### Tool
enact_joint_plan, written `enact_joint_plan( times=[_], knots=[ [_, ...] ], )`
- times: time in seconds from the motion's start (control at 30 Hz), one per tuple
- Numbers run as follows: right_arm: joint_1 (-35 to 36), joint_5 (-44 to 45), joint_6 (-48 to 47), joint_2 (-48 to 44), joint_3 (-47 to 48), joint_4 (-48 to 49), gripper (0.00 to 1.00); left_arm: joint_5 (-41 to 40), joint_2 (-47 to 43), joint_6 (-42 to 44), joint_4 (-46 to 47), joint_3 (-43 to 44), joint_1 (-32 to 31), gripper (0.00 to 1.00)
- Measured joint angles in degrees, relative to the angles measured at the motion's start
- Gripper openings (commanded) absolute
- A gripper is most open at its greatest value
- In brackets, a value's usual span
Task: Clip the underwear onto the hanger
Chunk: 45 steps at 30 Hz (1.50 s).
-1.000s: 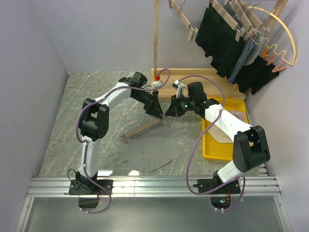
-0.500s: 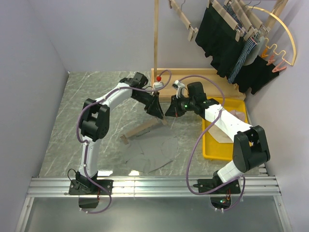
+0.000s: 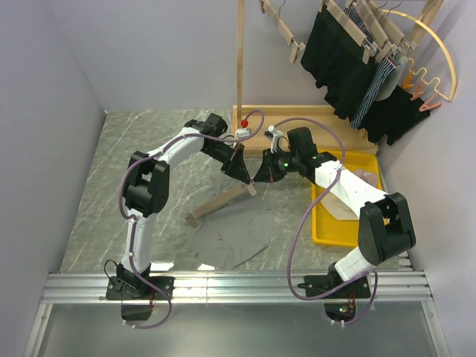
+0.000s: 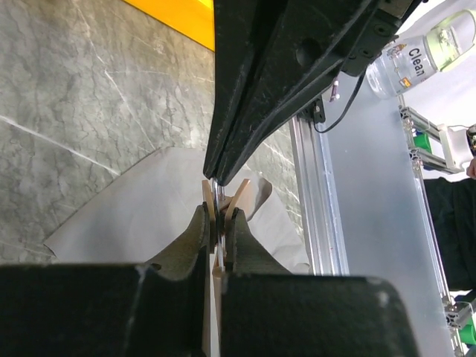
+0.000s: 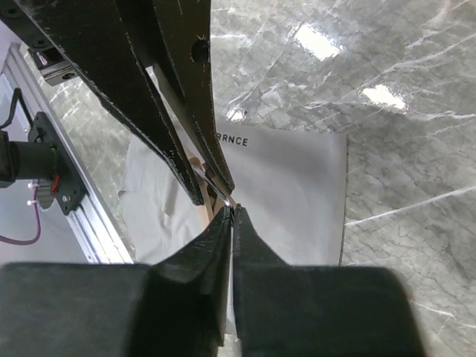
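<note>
The pale wooden hanger (image 3: 219, 202) lies slanted on the marble with its right end raised between my two grippers. My left gripper (image 3: 244, 178) is shut on the wooden clip at that end; in the left wrist view the clip's two wooden leaves (image 4: 239, 195) sit pinched between the fingers (image 4: 195, 232). From the right, my right gripper (image 3: 258, 178) meets it, jaws almost together on a thin metal part of the hanger (image 5: 203, 207) at their tips (image 5: 232, 211). The light grey underwear (image 3: 234, 236) lies flat on the table under and in front of the bar, also seen as grey cloth (image 4: 141, 208) (image 5: 290, 186).
A yellow tray (image 3: 321, 239) holding a pale garment stands at the right. Behind stands a wooden rack (image 3: 240, 59) with black garments (image 3: 349, 59) and a yellow hoop hanger (image 3: 446, 59). Metal rails (image 3: 238, 286) run along the near edge.
My left gripper has shut on the hanger's clip. The bar's low left end has shifted slightly toward the front, and the underwear has moved a little with it. The right gripper stays at the same spot.
</note>
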Motion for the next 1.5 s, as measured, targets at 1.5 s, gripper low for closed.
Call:
enact_joint_plan(
  times=[1.5],
  knots=[
    [8.6,20.1,10.8,22.8,5.0,9.6,0.5,1.2,4.8,14.9,-17.3,7.2,1.0,0.0]
  ],
)
